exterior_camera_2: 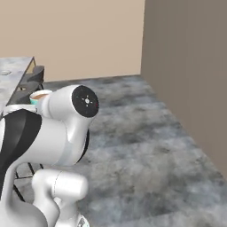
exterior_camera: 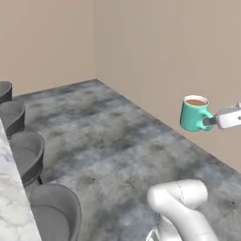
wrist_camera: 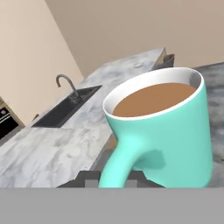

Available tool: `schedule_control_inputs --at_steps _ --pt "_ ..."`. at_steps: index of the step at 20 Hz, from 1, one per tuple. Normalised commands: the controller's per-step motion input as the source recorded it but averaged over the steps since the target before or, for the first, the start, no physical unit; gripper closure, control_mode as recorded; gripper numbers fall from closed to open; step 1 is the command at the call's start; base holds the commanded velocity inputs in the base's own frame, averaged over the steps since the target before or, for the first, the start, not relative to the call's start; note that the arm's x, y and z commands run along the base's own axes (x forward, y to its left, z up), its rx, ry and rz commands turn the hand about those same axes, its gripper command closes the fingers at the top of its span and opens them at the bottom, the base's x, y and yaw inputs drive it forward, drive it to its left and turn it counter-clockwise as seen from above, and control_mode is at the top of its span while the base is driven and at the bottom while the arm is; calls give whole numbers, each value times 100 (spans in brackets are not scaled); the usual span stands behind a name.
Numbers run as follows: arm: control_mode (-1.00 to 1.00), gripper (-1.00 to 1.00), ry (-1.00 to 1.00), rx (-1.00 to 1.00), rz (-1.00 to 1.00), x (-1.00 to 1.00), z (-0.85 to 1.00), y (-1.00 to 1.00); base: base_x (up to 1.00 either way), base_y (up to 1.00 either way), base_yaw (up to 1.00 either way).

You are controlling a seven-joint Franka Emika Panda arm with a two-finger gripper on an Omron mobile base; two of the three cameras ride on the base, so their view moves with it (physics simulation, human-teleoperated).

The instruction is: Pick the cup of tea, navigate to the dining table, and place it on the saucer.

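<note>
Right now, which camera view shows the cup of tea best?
The hand view: the cup of tea is close up, with handle, white inner rim and brown liquid all clear. The left base view shows it small but whole, held by its handle in the air. The right base view shows just its rim behind the arm.

My left base view looks forward and down from behind me over the mottled grey stone floor (exterior_camera: pixel 108 136), with a row of dark grey round-backed stools (exterior_camera: pixel 28 155) and the veined white marble surface (exterior_camera: pixel 12 197) along the frame's left edge. My right base view faces the same floor from the other side, my own white arm close in the lower left, the same stools far off at upper left. My hand view sits very close behind the teal-green mug of brown tea (wrist_camera: pixel 164 131), facing a marble surface with a black sink (wrist_camera: pixel 70 105).
</note>
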Motion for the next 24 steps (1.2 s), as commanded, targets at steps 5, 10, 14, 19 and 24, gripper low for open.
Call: schedule_control_inputs --at_steps 5,10,14,19,24 --pt "100 100 0 0 0 0 0 0 100 0 35" --pt "100 100 0 0 0 0 0 0 100 0 33" --pt "100 100 0 0 0 0 0 0 100 -1 27" --pt "100 100 0 0 0 0 0 0 100 -8 22" --pt "100 100 0 0 0 0 0 0 100 -32 18"
